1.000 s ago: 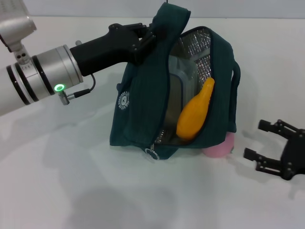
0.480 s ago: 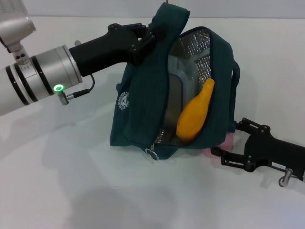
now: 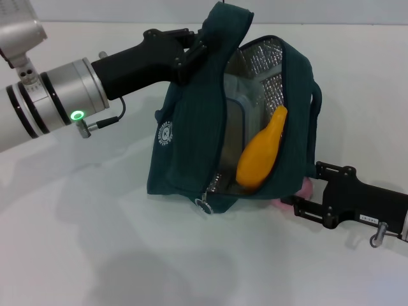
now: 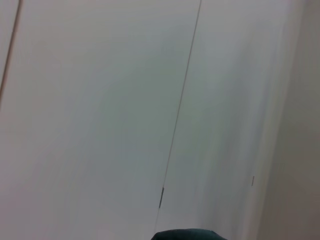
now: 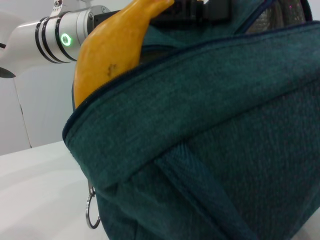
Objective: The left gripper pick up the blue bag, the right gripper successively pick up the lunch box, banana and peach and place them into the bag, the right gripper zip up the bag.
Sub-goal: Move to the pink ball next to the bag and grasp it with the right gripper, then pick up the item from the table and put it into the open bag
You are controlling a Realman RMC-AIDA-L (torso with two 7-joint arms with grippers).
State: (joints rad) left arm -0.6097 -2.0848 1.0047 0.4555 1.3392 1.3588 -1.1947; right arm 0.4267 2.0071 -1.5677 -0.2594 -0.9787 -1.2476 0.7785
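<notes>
Jaws spread, right gripper [image 3: 305, 189] flanks peach [image 3: 305, 189]; banana [image 3: 261, 150] (tip up) leans in blue bag [image 3: 185, 137].

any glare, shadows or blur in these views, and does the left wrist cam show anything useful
Head view: soft grey shadows on the white table below the blue bag; the foil lining glints; the left gripper and right gripper are sharp. Left wrist view: almost all pale wall, only a sliver of the bag at the edge. Right wrist view: bag fabric fills the frame, with the banana above it.
</notes>
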